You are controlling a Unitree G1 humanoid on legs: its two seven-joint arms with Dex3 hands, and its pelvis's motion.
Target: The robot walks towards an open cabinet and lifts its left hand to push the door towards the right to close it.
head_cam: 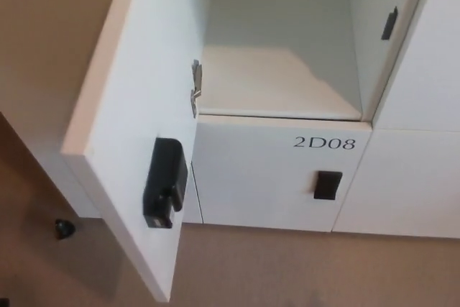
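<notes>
The white cabinet door (136, 106) stands wide open, swung out toward me on the left, hinged at its right side by a metal hinge (195, 88). A black lock box (164, 183) is mounted on its inner face. Behind it the open compartment (280, 55) shows a bare white shelf. A small black latch piece (389, 24) sits on the compartment's right wall. Neither of my hands shows in the head view.
Below the opening is a closed door marked 2D08 (323, 142) with a black handle (328, 185). More white doors continue to the right (420, 106). A small dark object (64, 228) lies on the beige carpet (287, 271) at the left.
</notes>
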